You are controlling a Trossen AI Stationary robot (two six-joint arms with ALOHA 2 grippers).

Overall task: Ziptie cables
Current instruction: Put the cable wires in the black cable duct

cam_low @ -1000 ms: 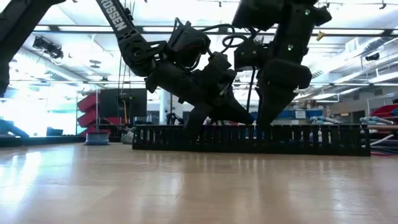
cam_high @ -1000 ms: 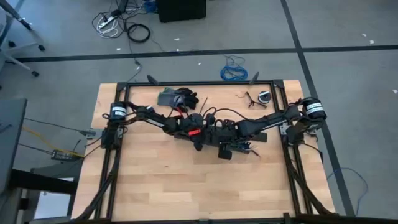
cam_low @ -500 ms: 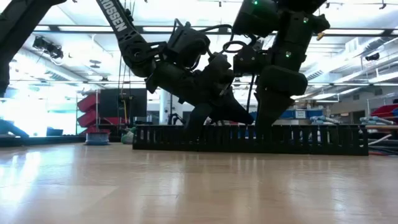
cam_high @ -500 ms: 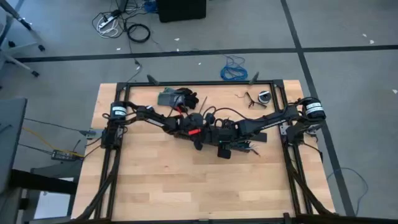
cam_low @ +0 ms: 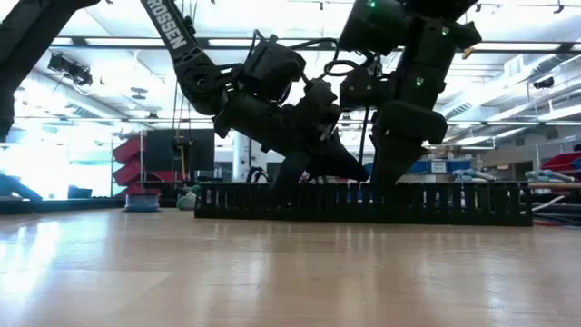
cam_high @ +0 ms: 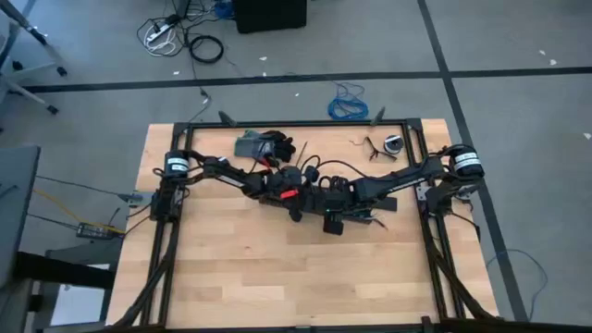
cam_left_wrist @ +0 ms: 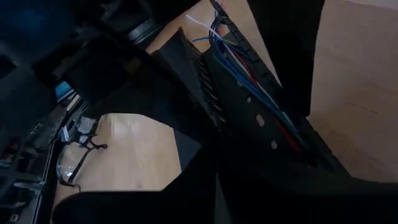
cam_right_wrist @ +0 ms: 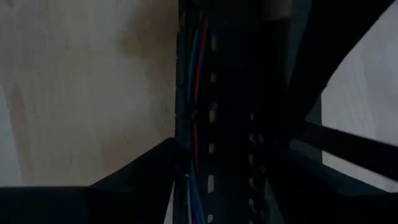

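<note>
Both dark arms meet at the middle of the light wooden table point(cam_high: 231, 268), just above the frame's centre in the high view. The left gripper point(cam_high: 298, 209) and the right gripper point(cam_high: 335, 220) press down close together on a long black slotted plastic cable duct point(cam_low: 363, 202), which lies across the low view's middle. The thin blue and red cables point(cam_left_wrist: 249, 59) run along inside this duct, seen again in the right wrist view point(cam_right_wrist: 198, 81). Whether either gripper's fingers are spread or closed cannot be told. Clear safety glasses point(cam_left_wrist: 71, 163) lie on the table at the left wrist view's lower left.
</note>
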